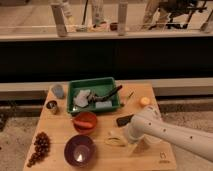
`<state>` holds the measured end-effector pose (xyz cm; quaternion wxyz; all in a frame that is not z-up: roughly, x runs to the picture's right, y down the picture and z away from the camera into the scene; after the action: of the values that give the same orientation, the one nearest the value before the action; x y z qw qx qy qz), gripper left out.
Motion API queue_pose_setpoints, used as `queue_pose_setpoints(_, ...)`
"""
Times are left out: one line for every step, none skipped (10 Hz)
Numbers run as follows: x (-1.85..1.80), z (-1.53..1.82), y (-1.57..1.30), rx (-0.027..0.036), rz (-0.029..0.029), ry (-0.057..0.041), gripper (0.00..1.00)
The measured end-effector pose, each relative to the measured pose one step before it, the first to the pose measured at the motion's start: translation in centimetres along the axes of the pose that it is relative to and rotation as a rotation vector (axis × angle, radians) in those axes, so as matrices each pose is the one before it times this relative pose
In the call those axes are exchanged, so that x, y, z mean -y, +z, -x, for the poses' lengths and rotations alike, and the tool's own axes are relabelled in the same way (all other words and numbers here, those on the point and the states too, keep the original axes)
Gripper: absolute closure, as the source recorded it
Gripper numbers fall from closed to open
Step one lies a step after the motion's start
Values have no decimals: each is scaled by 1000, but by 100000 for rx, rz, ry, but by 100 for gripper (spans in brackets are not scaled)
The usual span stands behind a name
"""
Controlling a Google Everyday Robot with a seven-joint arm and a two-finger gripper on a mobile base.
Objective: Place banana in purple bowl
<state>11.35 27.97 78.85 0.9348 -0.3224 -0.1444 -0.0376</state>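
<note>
1. At the near edge of the wooden tabletop (55, 127) stands the purple bowl (79, 151), upright, with a small bright spot inside it.
2. To the left of this bowl lies a bunch of dark red grapes (39, 147), near the left corner.
3. The banana (114, 140) lies flat on the tabletop, just to the right of the purple bowl and outside it. It is pale yellow and slightly curved.
4. The gripper (126, 138) is low over the tabletop, at the right end of the banana. I cannot tell if it is open or closed, or if it holds the banana. The white arm (170, 134) comes in from the right side.
5. Behind the purple bowl stands an orange-red bowl (85, 121) with an orange carrot-like item in it.
6. A flat black object (124, 120) lies just beside the arm, on its left.
7. A small metal cup (51, 106) stands near the left edge.
8. Further back is a green tray (75, 85) with several grey things and a dark utensil inside.
9. A grey cup (58, 90) is left of the tray, and a small orange fruit (145, 101) is right of it.
</note>
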Motion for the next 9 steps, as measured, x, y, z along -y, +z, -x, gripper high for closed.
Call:
queue_pose_setpoints(-33,-82,101,126,430,-95,25)
queue_pose_setpoints(-85,39,168,57,771,-700,28)
queue_pose_setpoints(129,596,294,75,548,-1532,38)
queue_pose_setpoints(170,761,274,272,400,-1214,47)
queue_pose_setpoints(121,583,206,339,269,-747,57)
queue_pose_setpoints(101,411,67,598,111,-450,65)
queue_pose_setpoints(71,499,73,313,49,-1084,78)
queue_pose_setpoints(-12,303,59,195,122,-635,87)
queue_pose_setpoints(-5,261,-157,616,-332,-276,96)
